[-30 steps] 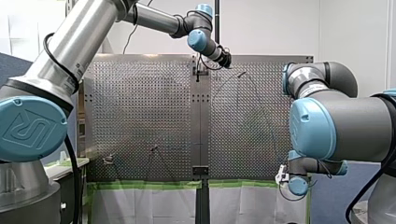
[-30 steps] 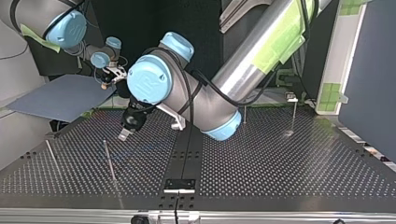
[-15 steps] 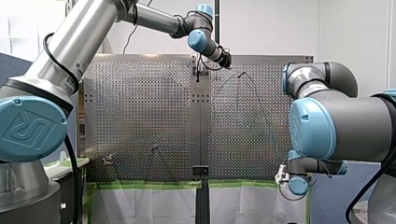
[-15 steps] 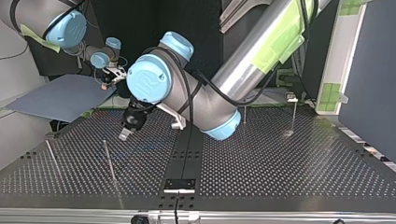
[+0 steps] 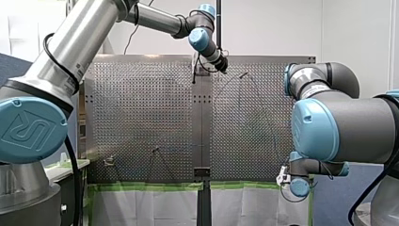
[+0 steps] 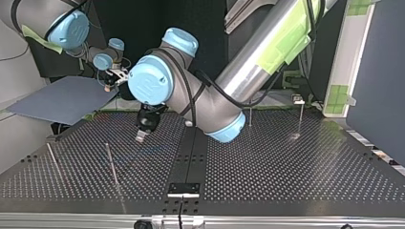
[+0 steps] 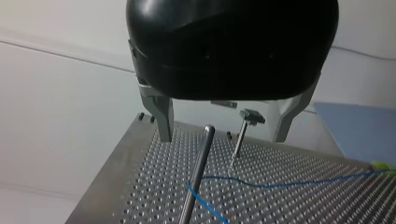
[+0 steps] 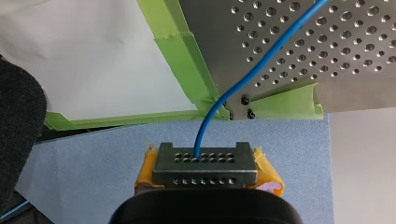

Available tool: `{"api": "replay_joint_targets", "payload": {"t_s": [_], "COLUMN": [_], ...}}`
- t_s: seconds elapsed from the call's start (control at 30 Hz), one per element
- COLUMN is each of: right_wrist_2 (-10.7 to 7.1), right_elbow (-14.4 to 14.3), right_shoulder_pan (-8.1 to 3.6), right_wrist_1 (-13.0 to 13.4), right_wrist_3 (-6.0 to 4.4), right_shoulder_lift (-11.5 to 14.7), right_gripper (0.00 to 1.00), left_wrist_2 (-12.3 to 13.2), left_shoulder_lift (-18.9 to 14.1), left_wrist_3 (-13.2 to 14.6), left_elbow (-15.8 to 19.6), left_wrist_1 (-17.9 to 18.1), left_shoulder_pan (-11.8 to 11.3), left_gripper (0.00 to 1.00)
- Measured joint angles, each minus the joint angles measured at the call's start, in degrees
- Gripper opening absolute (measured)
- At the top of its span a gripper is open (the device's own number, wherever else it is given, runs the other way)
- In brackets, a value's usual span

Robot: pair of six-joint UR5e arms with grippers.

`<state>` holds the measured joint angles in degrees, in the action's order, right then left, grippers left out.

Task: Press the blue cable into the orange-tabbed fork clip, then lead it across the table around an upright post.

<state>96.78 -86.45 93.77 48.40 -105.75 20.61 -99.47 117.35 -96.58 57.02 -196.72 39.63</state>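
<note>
Two steps in this job and I can't fully tick off either. My right end effector (image 8: 205, 163), the one with yellow pads, is clamped shut on one end of the thin blue cable (image 8: 261, 60). It's parked just off the corner of the perforated metal desk (image 6: 286, 162), at the upper left of the top view. From there the cable runs onto the desk and lies on its surface.

My left end effector (image 7: 222, 138) has its metal fingers spread wide with nothing in them, hovering low at the left-centre of the top view. Straight ahead between its fingers is a slim upright metal post (image 7: 197, 172). The blue cable passes right by that post's foot, but I can't tell whether it actually goes around it.

The orange-tabbed fork clip? Can't find it in any view, so no idea if the press-in is done. My guess is the routing's underway, with the post part left to finish.
</note>
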Motion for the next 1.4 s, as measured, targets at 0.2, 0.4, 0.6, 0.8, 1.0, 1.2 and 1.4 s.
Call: {"api": "replay_joint_targets", "payload": {"t_s": [0.2,0.4,0.6,0.8,1.0,1.2,1.4], "right_wrist_2": [0.0,0.0,0.0,0.0,0.0,0.0,-0.06], "right_elbow": [0.0,-0.01,0.0,-0.01,-0.03,0.0,-0.01], "right_shoulder_pan": [0.04,0.12,0.14,0.15,0.15,0.19,0.16], "right_wrist_1": [-0.11,-0.14,-0.14,-0.15,-0.3,-0.47,-0.5], "right_wrist_3": [0.04,0.03,0.02,0.01,0.06,0.15,0.17], "right_shoulder_lift": [0.01,0.0,0.0,0.0,0.0,0.0,0.0], "right_gripper": [0.02,0.02,0.02,0.02,0.02,0.02,0.02], "left_wrist_2": [-2.92,-4.22,-4.35,-4.37,-4.3,-4.23,-4.15], "left_shoulder_lift": [0.0,0.0,-0.02,-0.01,-0.02,0.0,-0.04], "left_wrist_3": [0.12,0.1,0.16,0.16,0.1,0.0,-0.07], "left_elbow": [0.0,0.0,0.0,0.0,0.02,0.01,0.0], "left_wrist_1": [-0.2,-0.28,-0.26,-0.26,-0.27,-0.3,-0.34], "left_shoulder_pan": [0.04,0.14,0.23,0.25,0.24,0.23,0.23], "left_gripper": [1.0,1.0,1.0,1.0,1.0,1.0,1.0]}}
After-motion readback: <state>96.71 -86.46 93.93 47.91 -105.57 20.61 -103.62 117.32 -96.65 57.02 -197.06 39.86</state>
